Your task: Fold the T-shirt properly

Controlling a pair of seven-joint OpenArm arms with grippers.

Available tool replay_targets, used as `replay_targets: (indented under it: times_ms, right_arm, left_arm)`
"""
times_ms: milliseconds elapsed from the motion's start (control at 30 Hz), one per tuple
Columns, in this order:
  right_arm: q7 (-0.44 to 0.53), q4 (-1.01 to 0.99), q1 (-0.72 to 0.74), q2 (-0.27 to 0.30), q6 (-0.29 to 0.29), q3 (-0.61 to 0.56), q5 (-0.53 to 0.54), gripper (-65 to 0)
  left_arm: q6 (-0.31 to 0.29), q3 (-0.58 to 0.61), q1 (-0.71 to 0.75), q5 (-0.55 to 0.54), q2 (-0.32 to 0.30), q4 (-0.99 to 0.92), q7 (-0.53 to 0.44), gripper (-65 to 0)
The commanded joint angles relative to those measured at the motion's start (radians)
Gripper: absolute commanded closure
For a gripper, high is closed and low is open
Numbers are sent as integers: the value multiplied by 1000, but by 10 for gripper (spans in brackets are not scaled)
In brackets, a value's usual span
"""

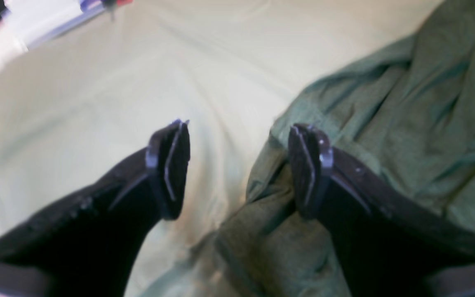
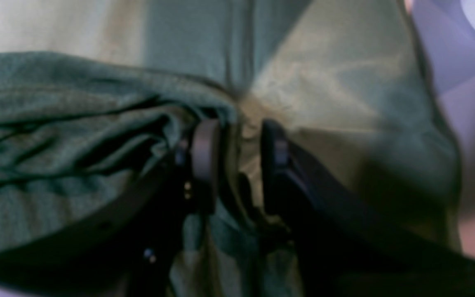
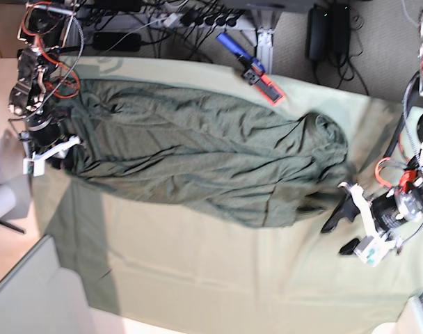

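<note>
T-shirt (image 3: 197, 163): dark olive knit, lying spread and creased across the pale sage sheet (image 3: 218, 278) that covers my work surface, its long axis running from the base view's left edge to its right, with bunched folds at the right end. Left gripper (image 1: 237, 169): in my left wrist view I see its two black fingers (image 1: 171, 165) spread wide apart with nothing between them; one finger hangs over bare sheet, the other over the shirt's rumpled edge. In the base view this gripper sits just beside the shirt's bunched end. Right gripper (image 2: 237, 165): in my right wrist view its fingers (image 2: 204, 161) stand partly apart, with a fold of the shirt lying in the gap; the blur keeps me from telling whether they pinch it. Red and blue tool (image 3: 257, 66): rests on the sheet's far edge, apart from the shirt.
</note>
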Motion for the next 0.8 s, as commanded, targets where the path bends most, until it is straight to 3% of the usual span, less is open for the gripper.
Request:
replay_targets:
  times_ms: [0,200,367,567,667,767]
  right_arm:
    - [23,17,18,24,-3,11,10,-181]
    - [23,17,18,23,-3,11,36,-181]
    - [23,17,18,7,-3,11,35,-181]
    - [23,17,18,-11,-3,11,35,-180]
    - [23,17,18,-15,-3,11,35,-180]
    - [23,17,18,-16,-3,11,35,-180]
  left_arm:
    - [1,11,-37,5,-1,-26,-31,-406]
    - [-8,222,-69,199,1,-129,-86,-406]
    - [157,378,-71,311,1,-128,-117,-406]
    - [209,423,-95,394,1,-128,-111,-406]
    - [200,422,-131,389,1,-126,-66,-406]
    - [132,422,-160,372,-5,-123,-66,-406]
